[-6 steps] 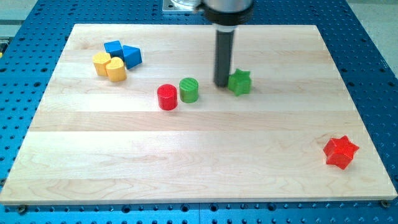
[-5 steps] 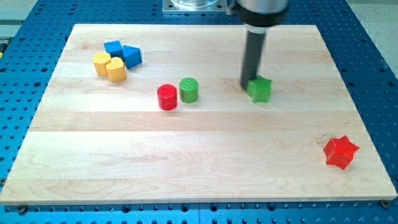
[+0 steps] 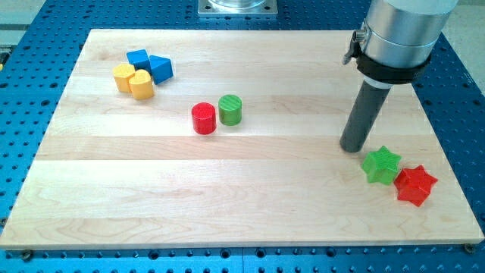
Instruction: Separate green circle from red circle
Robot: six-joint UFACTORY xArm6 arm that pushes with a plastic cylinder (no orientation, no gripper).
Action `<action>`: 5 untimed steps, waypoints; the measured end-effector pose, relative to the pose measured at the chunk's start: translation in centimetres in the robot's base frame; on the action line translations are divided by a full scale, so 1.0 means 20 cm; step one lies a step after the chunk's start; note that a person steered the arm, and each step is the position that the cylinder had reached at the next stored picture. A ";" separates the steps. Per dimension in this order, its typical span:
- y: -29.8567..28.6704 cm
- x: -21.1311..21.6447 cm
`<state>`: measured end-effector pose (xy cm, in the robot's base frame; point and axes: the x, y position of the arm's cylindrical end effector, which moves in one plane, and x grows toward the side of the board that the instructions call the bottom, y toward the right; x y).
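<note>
With no jaws to report on our rod, our tip (image 3: 352, 149) sits at the frame's right beside the green star (image 3: 381, 164), well apart from the green circle (image 3: 230, 109) touching the red circle (image 3: 203, 118) at centre-left, so a careless approach risks shoving both circles together.

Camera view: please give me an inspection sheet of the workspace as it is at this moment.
Surface: wooden board, lying on a blue perforated table.
Job's things: green circle and red circle side by side near the board's middle, not separated.
Clutter: green star next to red star at the view's lower right; two blue blocks and two yellow blocks clustered at upper left.
Grippers: none; my tip just left of the green star, far from both circles.
Cables: nothing seen.
Surroundings: metal mount at the top edge.
</note>
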<state>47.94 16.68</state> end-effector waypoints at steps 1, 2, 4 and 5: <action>-0.05 -0.13; -0.15 -0.45; -0.91 -0.56; -1.13 -0.46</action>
